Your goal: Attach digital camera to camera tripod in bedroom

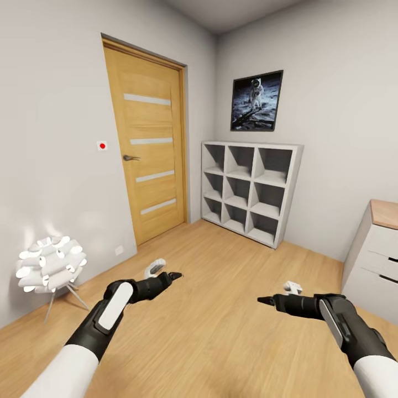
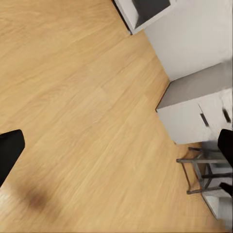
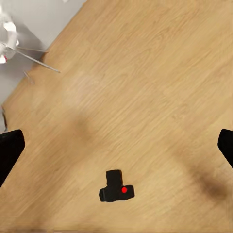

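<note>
The digital camera (image 3: pixel 115 186), small and black with a red button, lies on the light wood floor in the right wrist view, below and apart from my right gripper (image 3: pixel 116 150). That gripper is open and holds nothing. My left gripper (image 2: pixel 116 150) is open too, over bare floor. In the head view both grippers (image 1: pixel 167 270) (image 1: pixel 275 293) are held out low in front of me in the bedroom. Thin grey metal legs (image 2: pixel 201 170) stand beside a dresser in the left wrist view. I cannot tell whether they belong to the camera tripod.
A light wood door (image 1: pixel 149 149) is shut in the left wall. White cube shelves (image 1: pixel 251 188) stand against the far wall under a framed picture (image 1: pixel 257 100). A white dresser (image 1: pixel 376 254) is at the right, a white floor lamp (image 1: pixel 51 264) at the left.
</note>
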You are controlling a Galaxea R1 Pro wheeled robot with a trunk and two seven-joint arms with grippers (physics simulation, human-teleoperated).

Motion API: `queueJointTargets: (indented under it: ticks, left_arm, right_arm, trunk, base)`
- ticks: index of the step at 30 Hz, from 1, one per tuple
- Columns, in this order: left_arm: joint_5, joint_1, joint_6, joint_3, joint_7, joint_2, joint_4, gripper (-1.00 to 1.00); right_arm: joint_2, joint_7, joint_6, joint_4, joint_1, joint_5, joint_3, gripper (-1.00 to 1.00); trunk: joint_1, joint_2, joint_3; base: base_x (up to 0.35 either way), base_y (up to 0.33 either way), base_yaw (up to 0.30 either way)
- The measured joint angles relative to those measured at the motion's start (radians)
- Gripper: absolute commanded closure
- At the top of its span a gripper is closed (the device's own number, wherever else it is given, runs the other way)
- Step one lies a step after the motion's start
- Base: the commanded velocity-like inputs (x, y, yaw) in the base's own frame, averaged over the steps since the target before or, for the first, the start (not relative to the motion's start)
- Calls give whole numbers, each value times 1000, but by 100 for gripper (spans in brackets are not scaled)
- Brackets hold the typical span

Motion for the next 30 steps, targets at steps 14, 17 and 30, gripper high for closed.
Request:
queueJointTargets:
  ticks: [14, 17, 30]
  left_arm:
    - [88, 0, -2, 0, -65, 88, 75, -100]
    - [100, 0, -1, 1, -83, 96, 105, -100]
    - [108, 0, -3, 3, -203, 99, 186, -100]
  right_arm:
    - [-48, 73, 2, 0, -1, -9, -29, -100]
    - [-50, 76, 4, 0, -1, -9, -30, -100]
    - [-51, 77, 4, -50, -1, 4, -31, -100]
  trunk:
    - [54, -98, -44]
    - [65, -119, -53]
    - [115, -210, -94]
  base:
    - [0, 0, 0]
    - [0, 0, 0]
    - [0, 0, 0]
